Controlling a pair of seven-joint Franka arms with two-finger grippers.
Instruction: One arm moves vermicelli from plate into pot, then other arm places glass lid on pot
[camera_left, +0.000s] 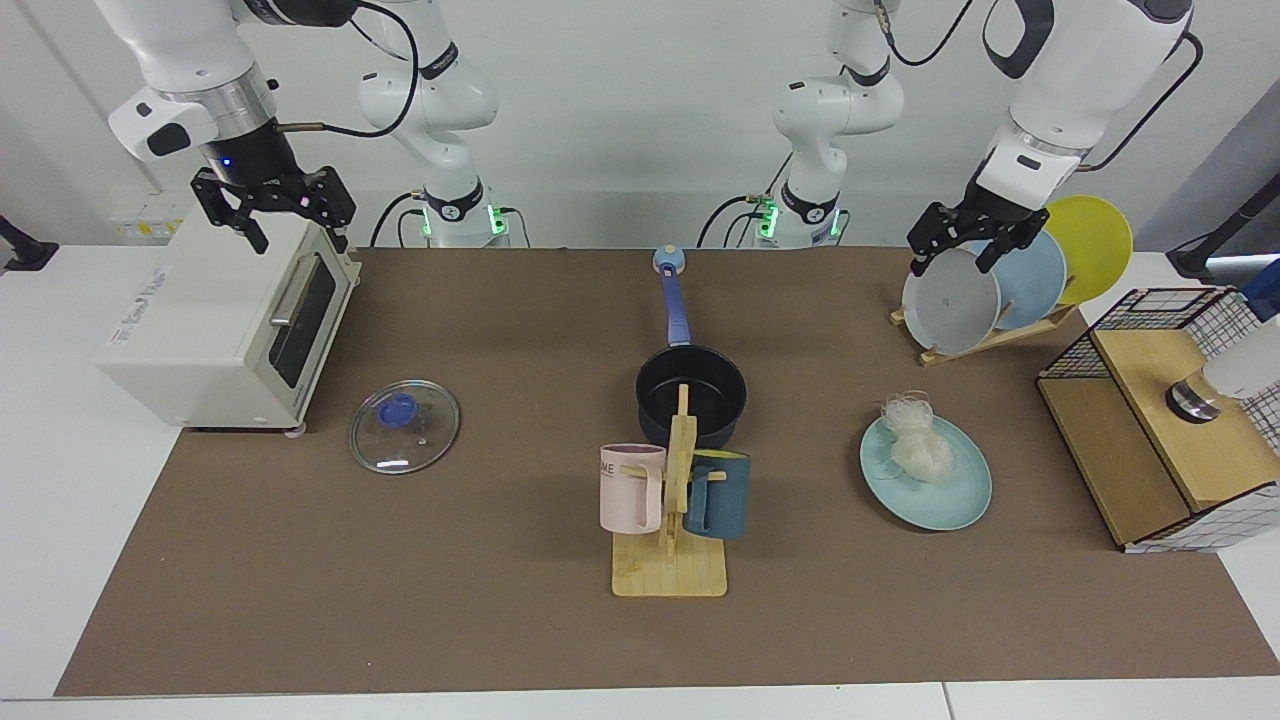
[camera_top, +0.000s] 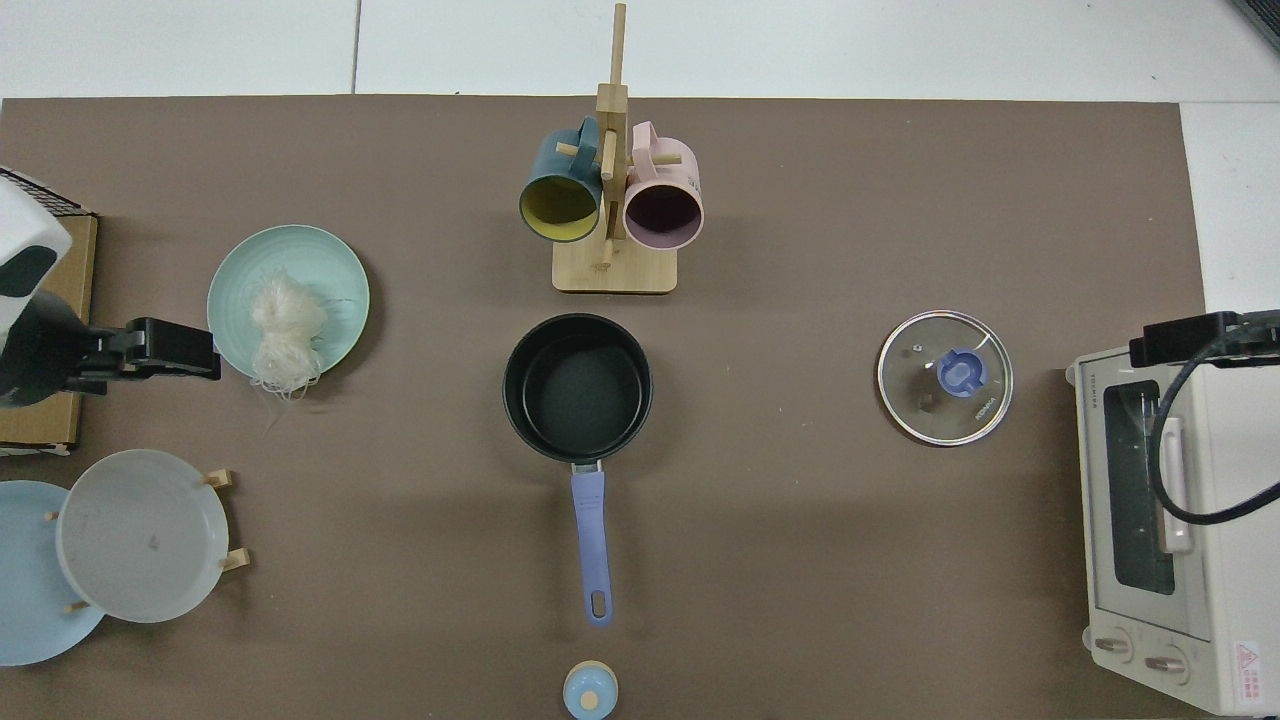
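Both hands hover wide-spread, holding nothing, well apart from the task's things.

The wooden mug rack (camera_left: 675, 500) hides the near rim of the pot (camera_left: 691, 392) in the facing view. The vermicelli (camera_left: 915, 443) lies on the plate (camera_left: 945, 497); the glass lid (camera_left: 404, 425) lies flat on the tabletop beside the toaster oven (camera_left: 235, 320). Left hand (camera_left: 962, 247) hangs high up near the vermicelli's plate (camera_left: 950, 300); right hand (camera_left: 275, 210) above the oven.
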